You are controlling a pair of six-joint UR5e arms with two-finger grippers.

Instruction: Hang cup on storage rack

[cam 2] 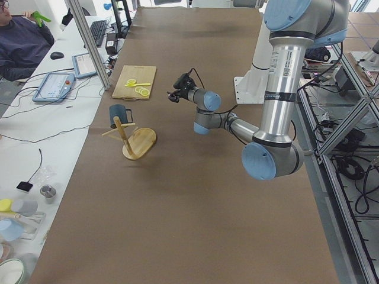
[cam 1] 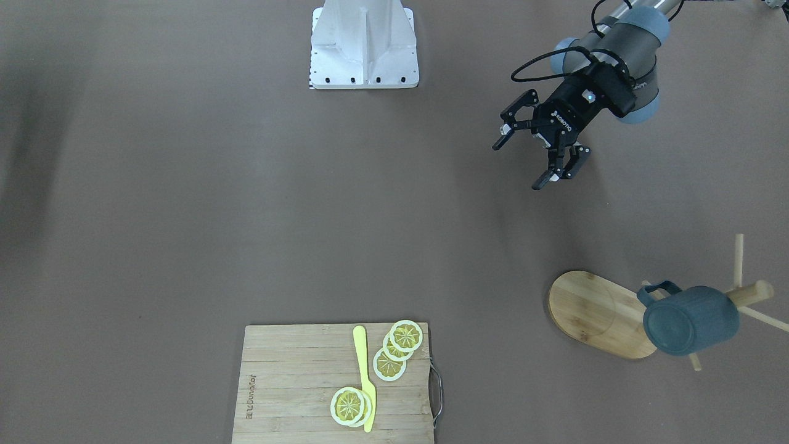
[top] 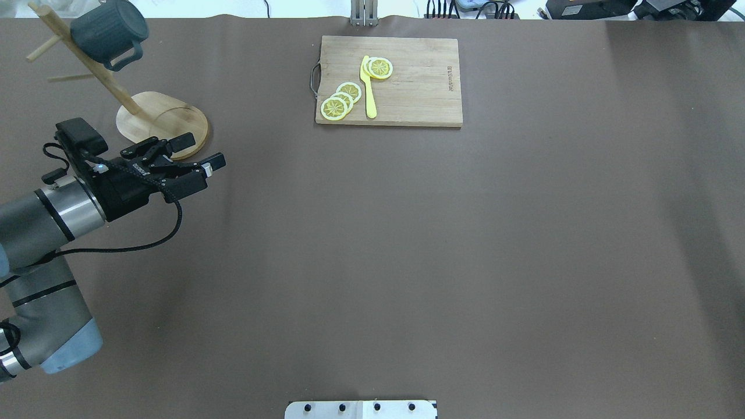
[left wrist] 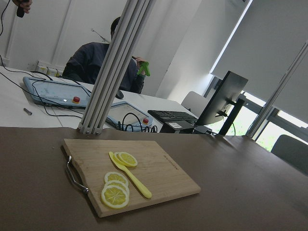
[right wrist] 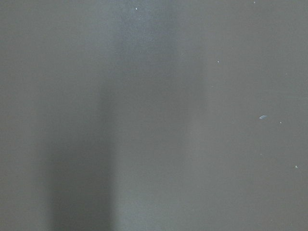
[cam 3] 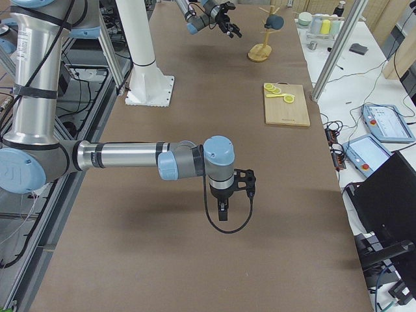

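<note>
Slate-blue and ribbed, the cup (cam 1: 690,320) hangs on the storage rack (cam 1: 585,311), up by the top of the bamboo post among the thin pegs, its base turned toward the front-facing camera and its loop handle on the side toward the robot. It is clear of the brown table (top: 407,262).

The left gripper (top: 205,150) hovers above the table with its two fingers (cam 1: 542,180) spread wide. Nothing is between them and they touch nothing. The rack's oval base lies just beyond this gripper, on the side away from the robot. The cup is farther out again and off to the gripper's left, apart from the fingers. The gripper points along the table toward the wooden cutting board (top: 407,87), which lies well apart from the fingertips and carries lemon slices (top: 340,102) and a yellow knife (top: 368,93).

The right gripper (cam 3: 221,211) hangs pointing down over the table, far from the cup and rack. It shows only in the side view, so whether its fingers are apart or together cannot be told. Its wrist camera sees only bare table surface.
</note>
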